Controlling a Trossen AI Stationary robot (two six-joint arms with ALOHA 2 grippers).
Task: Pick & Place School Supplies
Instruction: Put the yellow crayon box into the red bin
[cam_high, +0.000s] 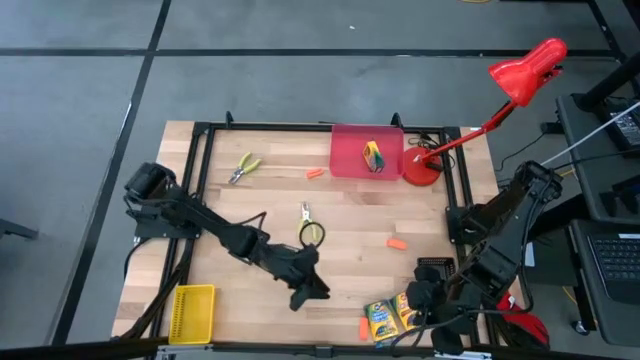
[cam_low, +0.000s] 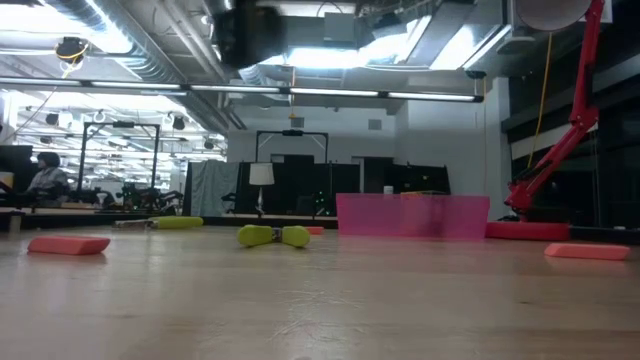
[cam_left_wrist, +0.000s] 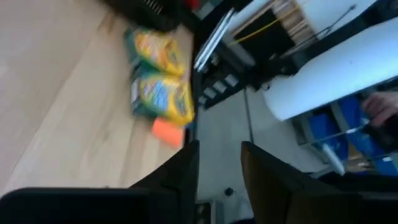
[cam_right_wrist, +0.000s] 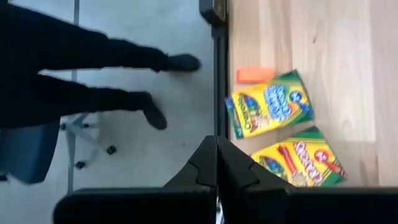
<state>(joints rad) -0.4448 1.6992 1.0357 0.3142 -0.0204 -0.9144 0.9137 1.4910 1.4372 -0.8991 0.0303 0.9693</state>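
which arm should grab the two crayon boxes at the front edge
Probably the right: its gripper sits right beside the crayon boxes, fingers shut and empty. The left gripper is farther off mid-table, fingers slightly apart.

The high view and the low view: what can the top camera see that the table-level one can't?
Only the high view shows both arms, the left hand near the front middle and the right hand at the front right, plus two crayon boxes at the front edge, a third crayon box in the red bin and the yellow bin. Only the low view shows the room behind the table, with a person far off. Both show the red bin, the pliers, orange sticks and the red lamp.
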